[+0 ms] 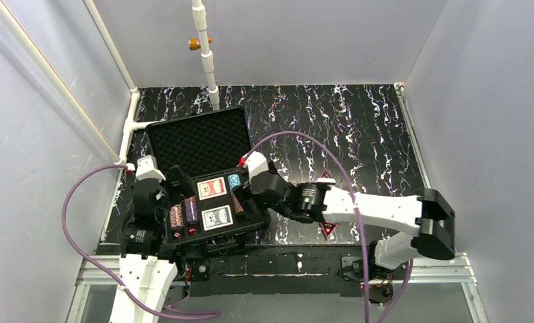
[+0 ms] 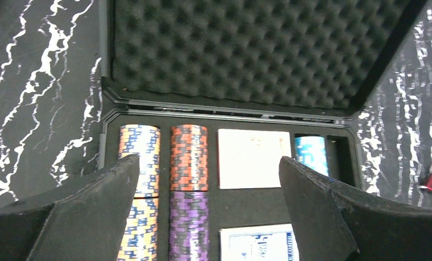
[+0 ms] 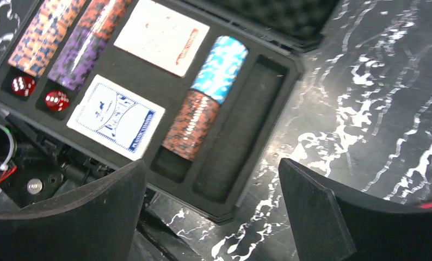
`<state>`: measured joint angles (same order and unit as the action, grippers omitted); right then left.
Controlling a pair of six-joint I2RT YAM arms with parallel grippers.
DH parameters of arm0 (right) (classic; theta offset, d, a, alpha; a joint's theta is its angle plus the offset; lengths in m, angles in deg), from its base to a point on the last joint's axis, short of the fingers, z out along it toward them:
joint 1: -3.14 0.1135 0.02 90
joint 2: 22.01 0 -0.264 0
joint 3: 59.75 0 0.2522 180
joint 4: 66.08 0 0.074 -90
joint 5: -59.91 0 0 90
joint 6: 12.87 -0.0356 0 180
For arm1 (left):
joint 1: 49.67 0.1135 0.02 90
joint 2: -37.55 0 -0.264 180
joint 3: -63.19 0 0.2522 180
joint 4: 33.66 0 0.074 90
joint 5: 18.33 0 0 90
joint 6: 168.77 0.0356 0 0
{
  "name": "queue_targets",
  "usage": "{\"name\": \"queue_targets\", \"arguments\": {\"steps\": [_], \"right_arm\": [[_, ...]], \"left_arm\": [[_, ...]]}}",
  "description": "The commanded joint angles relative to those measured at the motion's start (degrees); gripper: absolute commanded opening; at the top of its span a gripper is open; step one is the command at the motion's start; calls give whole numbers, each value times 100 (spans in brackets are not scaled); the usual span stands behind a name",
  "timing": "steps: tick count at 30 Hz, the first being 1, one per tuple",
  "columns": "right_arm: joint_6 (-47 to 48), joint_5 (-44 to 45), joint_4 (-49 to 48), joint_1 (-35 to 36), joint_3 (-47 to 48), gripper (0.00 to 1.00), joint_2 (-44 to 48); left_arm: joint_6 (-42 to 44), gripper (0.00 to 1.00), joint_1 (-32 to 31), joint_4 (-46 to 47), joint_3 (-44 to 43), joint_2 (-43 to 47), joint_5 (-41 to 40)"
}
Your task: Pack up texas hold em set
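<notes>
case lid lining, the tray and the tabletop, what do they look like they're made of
Lid lining: dark egg-crate foam, matte, going by the regular soft bumps and dimples. Tray: black, matte, with cleanly cut slots; probably dense foam or moulded plastic, the look leaves it open. Tabletop: black with white marble-like veins and a slight sheen; real stone or a printed sheet, I cannot tell.

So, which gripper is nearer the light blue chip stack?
Right. The right gripper hovers by the case at its right edge, close to the light blue chip stack; the left gripper is at the opposite, left side.
</notes>
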<state>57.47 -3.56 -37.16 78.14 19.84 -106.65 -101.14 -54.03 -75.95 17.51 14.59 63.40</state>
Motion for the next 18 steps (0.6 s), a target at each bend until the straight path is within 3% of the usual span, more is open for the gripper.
{"name": "queue_targets", "arguments": {"steps": [1, 4, 6, 10, 13, 18], "right_arm": [[-163, 829, 66, -250, -369, 98, 611], [-486, 654, 369, -788, -505, 98, 816], [-665, 495, 556, -1214, -617, 98, 940], [-1045, 594, 908, -1933, -854, 98, 1235], [-1380, 969, 1307, -2250, -971, 98, 1494], [-2051, 1266, 2083, -2352, -1213, 98, 2009]], "left_arm": [[-187, 99, -39, -19, -402, -9, 546], [-51, 100, -39, 98, -491, -124, 1435], [218, 99, -39, 254, -523, -283, 2466], [-135, 99, -71, 704, -631, -1059, 3667], [-26, 99, -490, 985, -779, -1434, 3617], [528, 99, -2060, 1158, -1375, -2475, 2797]]}}
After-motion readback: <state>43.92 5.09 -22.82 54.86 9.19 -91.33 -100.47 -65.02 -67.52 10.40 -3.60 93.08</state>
